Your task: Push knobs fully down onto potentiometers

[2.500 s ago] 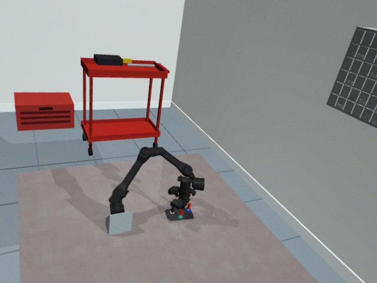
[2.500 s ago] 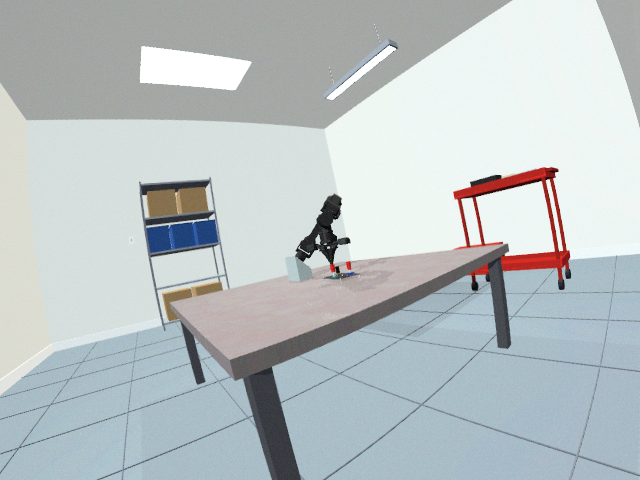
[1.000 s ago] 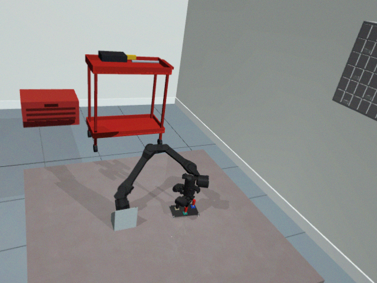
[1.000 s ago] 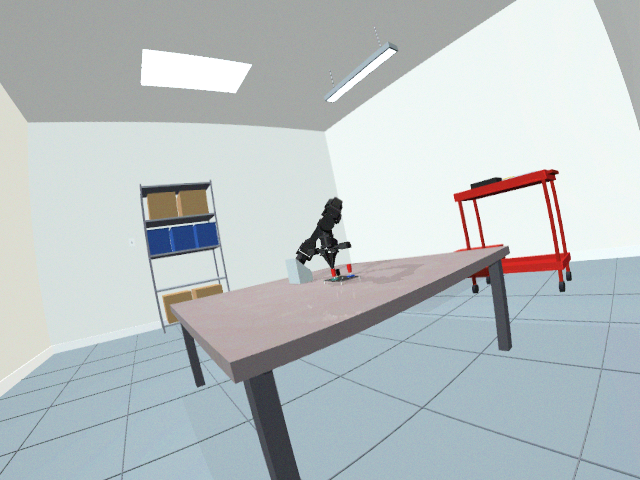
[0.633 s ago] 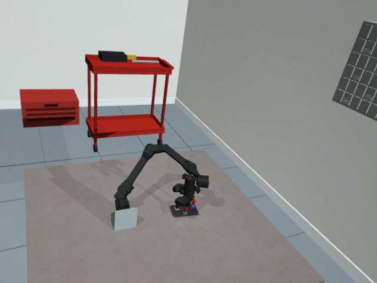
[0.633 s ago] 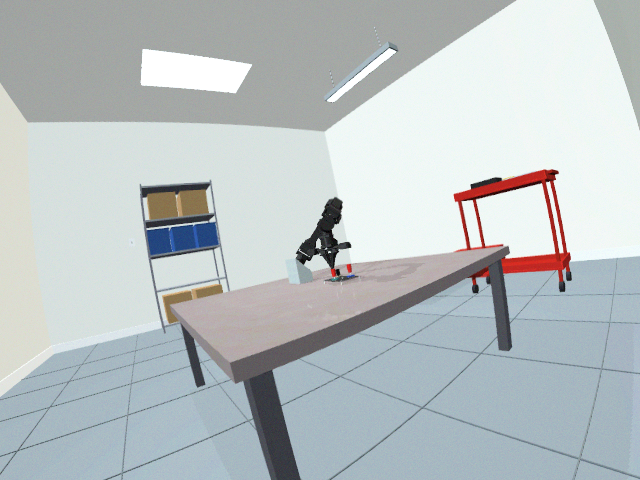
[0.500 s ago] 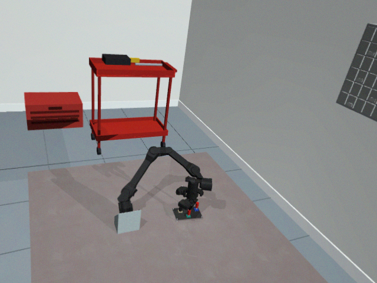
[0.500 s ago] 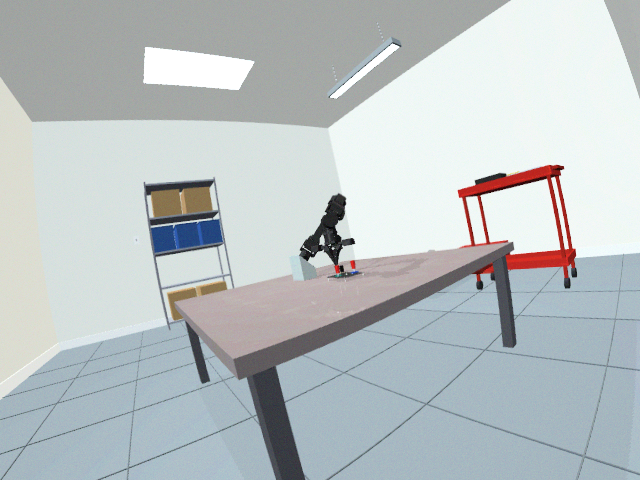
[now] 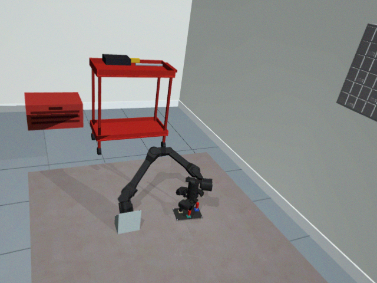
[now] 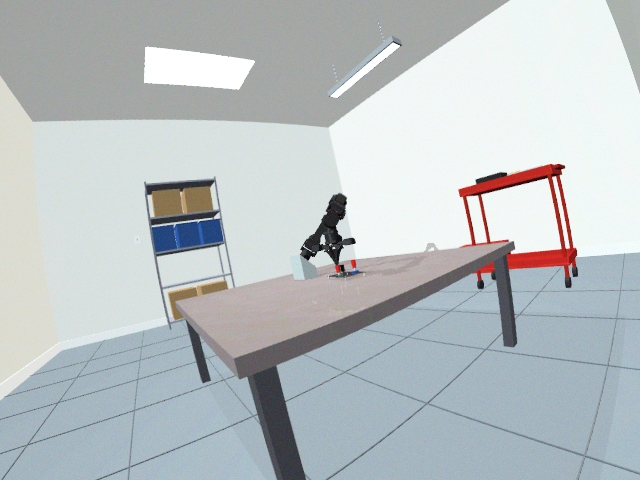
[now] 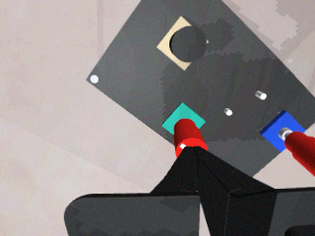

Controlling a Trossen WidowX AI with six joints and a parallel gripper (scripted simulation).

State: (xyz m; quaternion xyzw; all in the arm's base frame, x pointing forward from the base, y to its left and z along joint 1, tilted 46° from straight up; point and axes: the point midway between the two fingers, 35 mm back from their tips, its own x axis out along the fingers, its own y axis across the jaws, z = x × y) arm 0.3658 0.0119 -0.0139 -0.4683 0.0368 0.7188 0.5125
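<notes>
The dark circuit board (image 9: 195,214) (image 11: 128,74) stands on the table. A red knob (image 9: 189,212) (image 10: 337,269) (image 11: 188,133) stands upright on the teal potentiometer (image 11: 182,112); no bare shaft shows between them in the wrist view. A second red knob (image 9: 197,205) (image 10: 353,264) (image 11: 302,151) stands over the blue potentiometer (image 11: 273,132), with a stretch of silver shaft showing below it. My gripper (image 10: 338,262) (image 11: 191,153) is shut, with nothing seen between the fingers. Its tips are over the top of the teal potentiometer's knob and seem to touch it; the exact contact is hidden.
A black round knob (image 11: 189,44) sits on a cream potentiometer (image 11: 165,46) on the same board. Two small silver pins, one of them this pin (image 11: 261,94), stand between the potentiometers. A pale slanted block (image 9: 129,221) (image 10: 303,267) is at the arm's base.
</notes>
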